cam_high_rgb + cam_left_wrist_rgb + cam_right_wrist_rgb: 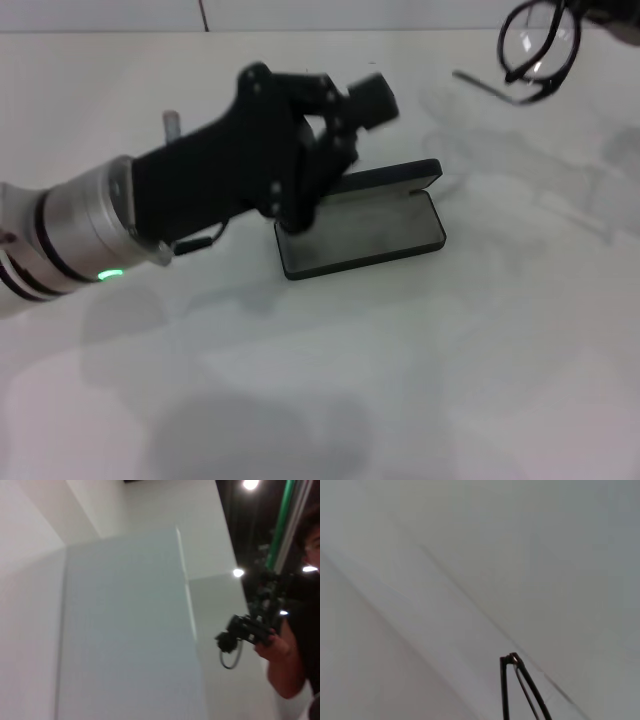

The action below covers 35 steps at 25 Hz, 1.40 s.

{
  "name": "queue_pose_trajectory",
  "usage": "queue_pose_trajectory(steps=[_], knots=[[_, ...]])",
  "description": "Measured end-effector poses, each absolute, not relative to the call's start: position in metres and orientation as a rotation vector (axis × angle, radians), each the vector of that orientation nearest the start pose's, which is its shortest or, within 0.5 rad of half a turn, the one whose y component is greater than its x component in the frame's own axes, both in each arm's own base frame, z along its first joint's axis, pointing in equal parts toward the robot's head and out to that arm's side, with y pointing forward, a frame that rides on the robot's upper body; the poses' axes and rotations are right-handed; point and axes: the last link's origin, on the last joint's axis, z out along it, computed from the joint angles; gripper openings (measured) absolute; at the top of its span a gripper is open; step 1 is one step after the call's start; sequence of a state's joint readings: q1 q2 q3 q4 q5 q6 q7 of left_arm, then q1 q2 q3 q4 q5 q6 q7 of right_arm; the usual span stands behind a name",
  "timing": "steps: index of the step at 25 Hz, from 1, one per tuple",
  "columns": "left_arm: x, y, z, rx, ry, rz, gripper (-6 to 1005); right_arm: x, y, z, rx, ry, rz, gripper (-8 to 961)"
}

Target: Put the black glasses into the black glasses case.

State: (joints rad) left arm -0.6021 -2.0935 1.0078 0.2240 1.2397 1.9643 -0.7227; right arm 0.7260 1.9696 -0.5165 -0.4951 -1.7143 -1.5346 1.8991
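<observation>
The black glasses case (365, 228) lies open on the white table, grey lining up and lid raised at the back. My left gripper (298, 212) is held high in front of the case's left end and hides it. The black glasses (540, 42) hang in the air at the far right, above the table and beyond the case, one temple arm pointing left. My right gripper (618, 22), mostly cut off at the top right corner, holds them. The left wrist view shows a person's hand holding a black device with a cable loop below it. The right wrist view shows two thin temple arms (520, 690).
The white table (420, 380) runs to a pale wall at the back. In the left wrist view a person (295, 650) stands at the far side.
</observation>
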Motion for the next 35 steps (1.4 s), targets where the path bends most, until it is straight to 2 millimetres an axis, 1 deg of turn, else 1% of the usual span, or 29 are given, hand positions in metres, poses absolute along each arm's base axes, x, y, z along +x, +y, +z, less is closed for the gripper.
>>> queue_pose_trajectory(steps=[4,6,9,10,12,14,19,22,27,35], knots=[[-0.179,0.283,-0.023,-2.482,0.116,-1.66,13,0.204,0.404,0.069,-2.306,1.188,1.398,129],[-0.177,0.283,-0.027,-2.518,0.124,-1.643,13,0.2,0.406,0.073,-2.285,1.175,1.453,129],[-0.175,0.285,-0.033,-2.559,0.125,-1.611,13,0.193,0.407,0.071,-2.284,1.167,1.488,130],[-0.175,0.285,-0.033,-2.559,0.125,-1.611,13,0.184,0.408,0.066,-2.302,1.165,1.513,130],[-0.173,0.288,-0.04,-2.593,0.111,-1.571,13,0.177,0.408,0.061,-2.323,1.167,1.529,130],[-0.173,0.292,-0.045,-2.604,0.084,-1.525,13,0.166,0.408,0.052,-2.365,1.176,1.552,130],[-0.177,0.304,-0.051,-2.589,0.016,-1.427,13,0.151,0.405,0.036,-2.465,1.181,1.528,131],[-0.179,0.31,-0.051,-2.561,-0.012,-1.395,13,0.147,0.402,0.027,-2.51,1.209,1.508,132],[-0.181,0.315,-0.049,-2.524,-0.042,-1.38,13,0.147,0.399,0.021,-2.532,1.237,1.496,132],[-0.179,0.315,-0.051,-2.535,-0.056,-1.385,13,0.146,0.396,0.016,-2.559,1.243,1.488,133]])
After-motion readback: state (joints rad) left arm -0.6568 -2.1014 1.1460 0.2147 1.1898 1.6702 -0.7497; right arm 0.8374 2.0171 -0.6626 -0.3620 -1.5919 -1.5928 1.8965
